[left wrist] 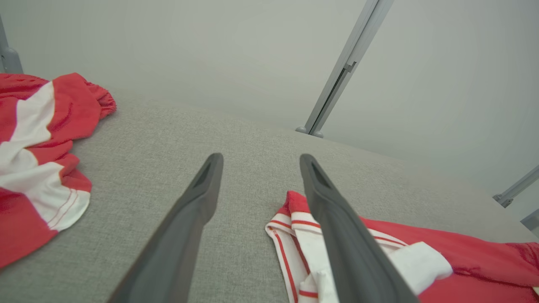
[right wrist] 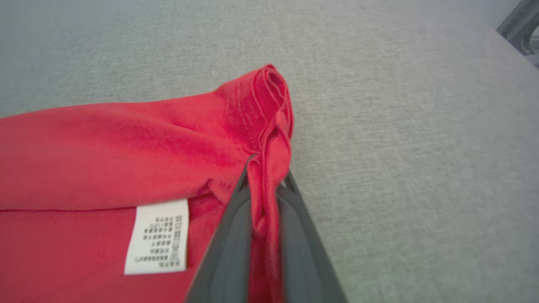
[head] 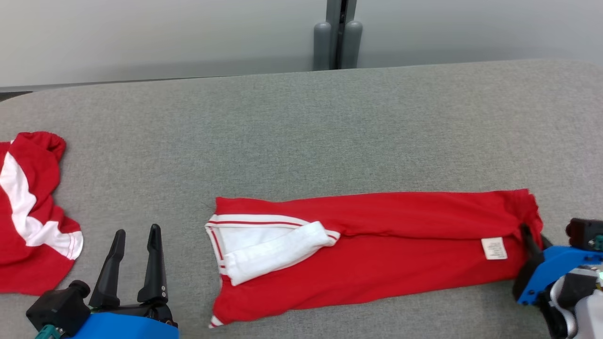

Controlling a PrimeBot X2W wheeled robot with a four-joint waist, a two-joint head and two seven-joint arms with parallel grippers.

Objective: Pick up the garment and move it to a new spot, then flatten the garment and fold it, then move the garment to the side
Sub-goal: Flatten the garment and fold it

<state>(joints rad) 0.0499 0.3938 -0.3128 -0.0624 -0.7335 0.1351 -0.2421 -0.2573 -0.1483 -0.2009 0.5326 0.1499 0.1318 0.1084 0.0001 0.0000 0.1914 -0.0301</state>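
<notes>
My right end effector (right wrist: 269,176) is pinched shut on the hem end of the garment (head: 377,245), a long folded strip on the counter (head: 301,117); my left end effector (head: 137,230) hangs wide open, empty, near the collar (head: 264,245). I judge lengthwise folds done; crosswise fold and move aside remain.

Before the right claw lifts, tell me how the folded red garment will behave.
Likely floppy: the hem of the red garment bunches into soft pleats where the right claw pinches it, so the rest should hang and trail. Probably light: thin cloth lying flat. The fold may slip open, since its layers rest loose on the grey table.
</notes>
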